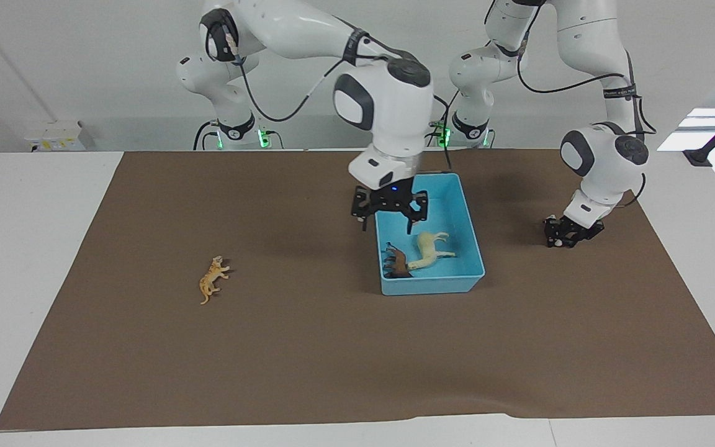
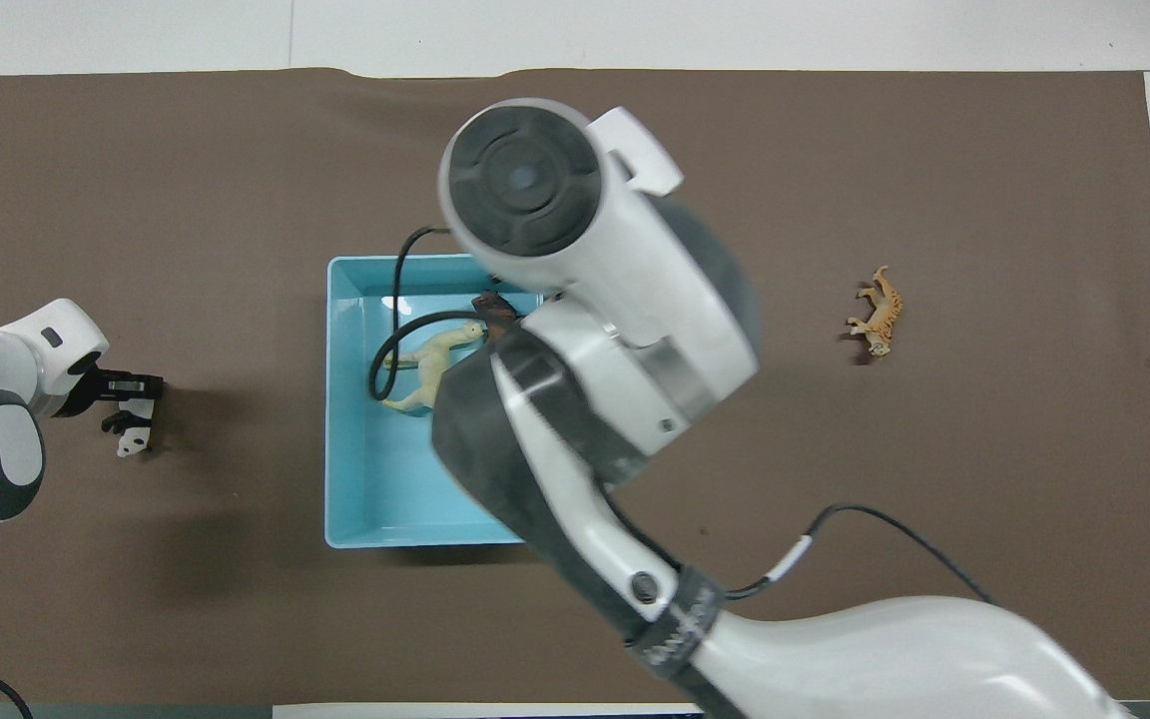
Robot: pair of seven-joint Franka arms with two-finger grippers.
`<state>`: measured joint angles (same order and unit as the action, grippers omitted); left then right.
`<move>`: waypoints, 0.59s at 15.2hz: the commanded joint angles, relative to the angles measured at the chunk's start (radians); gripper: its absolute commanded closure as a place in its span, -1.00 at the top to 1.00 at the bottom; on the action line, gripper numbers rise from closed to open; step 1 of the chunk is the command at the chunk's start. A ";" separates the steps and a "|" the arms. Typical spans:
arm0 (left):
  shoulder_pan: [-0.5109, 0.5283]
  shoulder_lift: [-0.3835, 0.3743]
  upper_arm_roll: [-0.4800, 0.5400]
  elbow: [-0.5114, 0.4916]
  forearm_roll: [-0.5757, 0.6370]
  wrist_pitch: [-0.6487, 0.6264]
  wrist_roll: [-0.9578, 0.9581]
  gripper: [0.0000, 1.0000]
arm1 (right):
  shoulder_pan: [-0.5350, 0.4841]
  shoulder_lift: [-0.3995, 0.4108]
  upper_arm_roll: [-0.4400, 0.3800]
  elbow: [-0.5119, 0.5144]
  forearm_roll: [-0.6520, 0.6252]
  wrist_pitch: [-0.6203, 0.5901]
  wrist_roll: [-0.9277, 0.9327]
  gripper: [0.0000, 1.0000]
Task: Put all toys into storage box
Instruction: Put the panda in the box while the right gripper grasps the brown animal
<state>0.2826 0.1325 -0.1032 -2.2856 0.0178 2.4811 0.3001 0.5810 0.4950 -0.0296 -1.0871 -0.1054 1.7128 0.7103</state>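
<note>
Toys update: horse [image 1: 430, 247] and lion [image 1: 397, 263] are lying in my storage box [image 1: 464, 211]; my right gripper [image 1: 388, 211] is hanging open and empty over its rim, my left gripper [image 1: 565, 236] is sitting low on the panda [image 2: 131, 436], grip unclear; tiger [image 1: 211, 280] is waiting.

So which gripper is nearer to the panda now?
The left. The left gripper is down at the panda, right over it. The right gripper is up over the storage box edge, apart from it.

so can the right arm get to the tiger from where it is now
Probably yes: the right gripper hangs open and empty over the storage box rim, and only bare mat lies between it and the tiger, which lies alone toward that arm's end.
</note>
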 commanded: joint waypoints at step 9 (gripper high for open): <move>-0.277 0.007 -0.013 0.417 -0.002 -0.522 -0.583 -1.00 | -0.458 -0.239 0.013 -0.477 0.029 0.140 -0.106 1.00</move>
<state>0.1321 0.1319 -0.1257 -1.9583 0.0145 2.0665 -0.0640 0.1609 0.3541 -0.0298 -1.3687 -0.0828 1.7540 0.5506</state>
